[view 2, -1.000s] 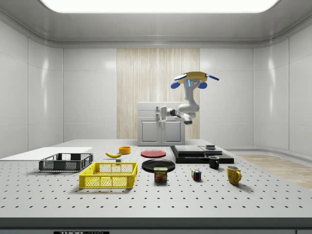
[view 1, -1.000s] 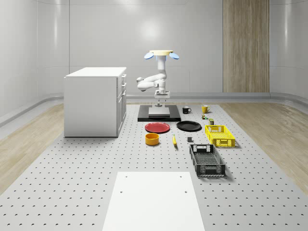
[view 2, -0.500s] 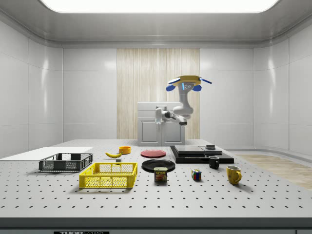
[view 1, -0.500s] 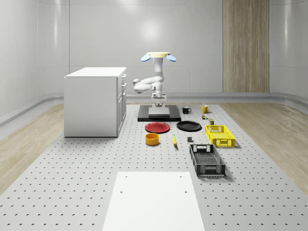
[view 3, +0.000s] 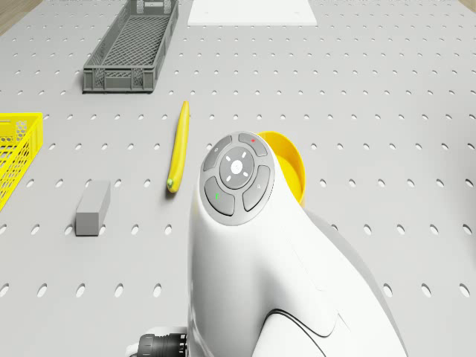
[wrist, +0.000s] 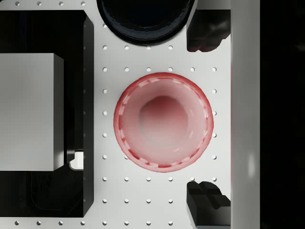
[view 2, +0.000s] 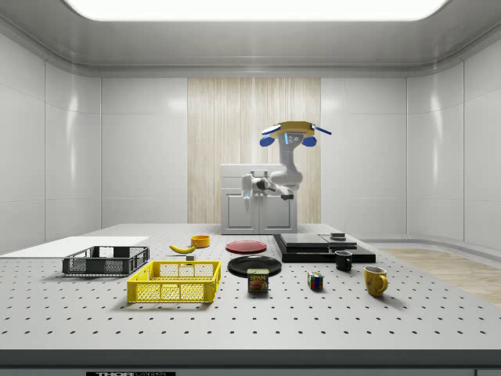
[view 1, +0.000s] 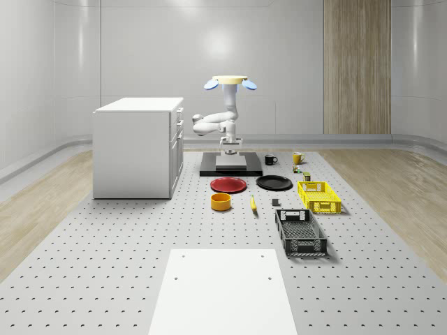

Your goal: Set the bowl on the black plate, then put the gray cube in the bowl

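The yellow bowl (view 1: 221, 202) (view 2: 200, 240) stands upright on the perforated table, partly behind my arm in the drone view (view 3: 291, 165). The black plate (view 1: 274, 183) (view 2: 254, 265) (wrist: 145, 19) lies bare to the whole-scene view's right of the red plate. The small gray cube (view 1: 276, 202) (view 3: 93, 207) lies between the banana and the yellow basket. My drone (view 1: 230, 82) (view 2: 288, 133) hovers high over the table's far part. The gripper (view 1: 230, 145) (view 2: 248, 196) (wrist: 206, 117) hangs well above the red plate (wrist: 162, 121), open with nothing between its fingertips (wrist: 205, 198).
A white cabinet (view 1: 136, 146) stands at the whole-scene view's left. A black pad (view 1: 230, 169) with a pale block lies under the drone. A banana (view 3: 178, 149), yellow basket (view 1: 319, 196), grey crate (view 1: 300, 232), two mugs (view 2: 375, 280), a can (view 2: 258, 280) and a white sheet (view 1: 222, 289) share the table.
Drone and arm have drifted toward the side view's left, away from the black pad and over the red plate. The objects on the table have not moved.
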Robot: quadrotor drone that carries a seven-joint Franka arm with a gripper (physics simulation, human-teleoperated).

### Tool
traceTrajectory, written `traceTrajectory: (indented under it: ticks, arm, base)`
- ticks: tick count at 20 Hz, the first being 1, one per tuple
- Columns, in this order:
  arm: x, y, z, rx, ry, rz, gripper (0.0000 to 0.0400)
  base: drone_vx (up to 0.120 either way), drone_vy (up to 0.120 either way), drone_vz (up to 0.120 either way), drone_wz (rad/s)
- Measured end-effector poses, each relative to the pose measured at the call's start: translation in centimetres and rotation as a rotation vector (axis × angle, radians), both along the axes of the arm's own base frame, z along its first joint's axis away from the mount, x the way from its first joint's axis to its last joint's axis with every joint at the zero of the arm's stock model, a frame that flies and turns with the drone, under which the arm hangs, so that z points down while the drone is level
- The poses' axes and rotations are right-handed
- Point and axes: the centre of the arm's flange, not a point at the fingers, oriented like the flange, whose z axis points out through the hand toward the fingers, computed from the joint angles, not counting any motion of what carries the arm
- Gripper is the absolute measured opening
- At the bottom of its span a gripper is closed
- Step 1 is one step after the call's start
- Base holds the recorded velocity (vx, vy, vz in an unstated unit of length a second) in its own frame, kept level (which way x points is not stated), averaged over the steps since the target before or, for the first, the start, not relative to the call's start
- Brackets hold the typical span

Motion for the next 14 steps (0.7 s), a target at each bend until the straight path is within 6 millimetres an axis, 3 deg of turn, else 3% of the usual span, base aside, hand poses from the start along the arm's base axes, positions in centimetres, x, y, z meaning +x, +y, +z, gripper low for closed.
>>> traceTrajectory:
  ticks: [14]
  arm:
    - [0.00, 0.00, 0.00, 0.000, 0.000, 0.000, 0.0400]
  base:
    - [0.120, 0.000, -0.117, 0.000]
